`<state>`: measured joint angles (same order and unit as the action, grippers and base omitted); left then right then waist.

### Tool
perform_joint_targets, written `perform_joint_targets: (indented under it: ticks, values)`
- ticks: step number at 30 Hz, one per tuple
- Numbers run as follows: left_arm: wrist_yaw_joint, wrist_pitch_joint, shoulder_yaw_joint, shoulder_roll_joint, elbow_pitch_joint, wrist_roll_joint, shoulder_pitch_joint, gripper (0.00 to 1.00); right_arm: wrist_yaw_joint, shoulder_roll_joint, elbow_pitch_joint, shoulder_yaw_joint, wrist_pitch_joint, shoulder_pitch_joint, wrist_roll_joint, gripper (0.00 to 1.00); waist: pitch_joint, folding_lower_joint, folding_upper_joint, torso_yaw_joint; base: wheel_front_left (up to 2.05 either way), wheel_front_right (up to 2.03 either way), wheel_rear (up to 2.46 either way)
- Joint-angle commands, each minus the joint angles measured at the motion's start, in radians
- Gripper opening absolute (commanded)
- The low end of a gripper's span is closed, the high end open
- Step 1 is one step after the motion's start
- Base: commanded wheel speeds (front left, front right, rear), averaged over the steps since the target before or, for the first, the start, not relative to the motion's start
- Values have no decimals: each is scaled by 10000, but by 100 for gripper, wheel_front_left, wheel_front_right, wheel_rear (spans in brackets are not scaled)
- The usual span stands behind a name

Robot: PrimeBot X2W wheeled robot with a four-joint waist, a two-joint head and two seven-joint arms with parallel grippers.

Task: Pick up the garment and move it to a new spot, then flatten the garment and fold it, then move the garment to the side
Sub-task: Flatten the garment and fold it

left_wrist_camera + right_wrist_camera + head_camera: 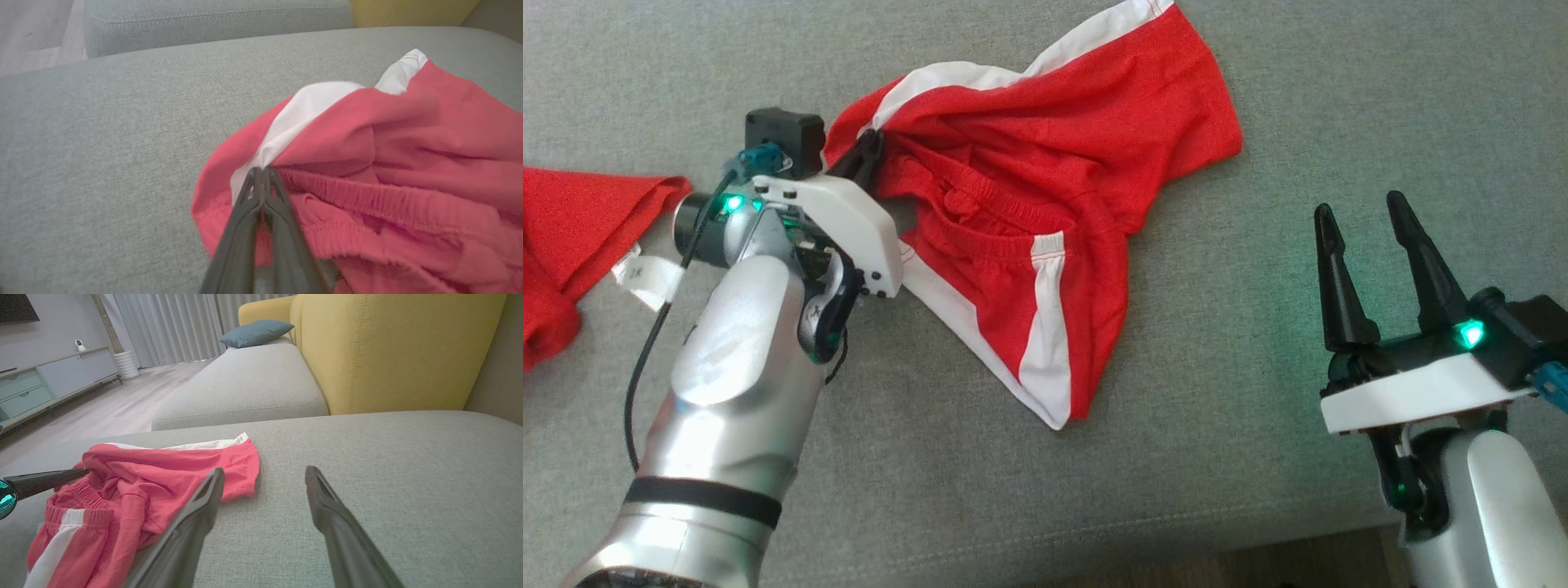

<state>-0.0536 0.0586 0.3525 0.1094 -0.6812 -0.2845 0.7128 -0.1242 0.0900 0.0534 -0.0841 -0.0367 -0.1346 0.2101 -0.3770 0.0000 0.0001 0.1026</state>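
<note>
The garment (pixel 1054 163) is a pair of red shorts with white side stripes, lying crumpled on the grey sofa seat (pixel 1258 408). My left gripper (pixel 870 155) is shut on its left edge. In the left wrist view the fingertips (pixel 261 171) pinch a fold of white stripe and red cloth of the garment (pixel 408 143) next to the gathered waistband. My right gripper (pixel 1360 208) stands open over bare cushion to the right of the garment, nothing between its fingers. In the right wrist view that gripper (pixel 265 473) points past the garment (pixel 163 473), with the left gripper's dark fingers (pixel 49 477) at its far side.
Another red cloth (pixel 572 229) with a white label (pixel 645 278) lies at the far left of the seat. The seat's front edge and wooden floor (pixel 1298 563) run along the bottom. A yellow backrest (pixel 388 347), a second grey cushion (pixel 245 388) and a teal pillow (pixel 255 332) lie beyond.
</note>
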Motion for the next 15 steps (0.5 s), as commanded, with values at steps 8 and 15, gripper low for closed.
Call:
perform_joint_targets:
  ticks: [8, 15]
  values:
    - [63, -645, 136, 287, 38, 297, 601, 0, -65, 42, 183, -68, -132, -277, 54, 100, 74, 0, -1, -113, 0, 0, 0]
    - [269, -1116, 340, 336, 595, 507, 496, 0, -65, 202, 184, 73, -91, -448, 146, 100, 176, 0, -1, -321, 0, 0, 0]
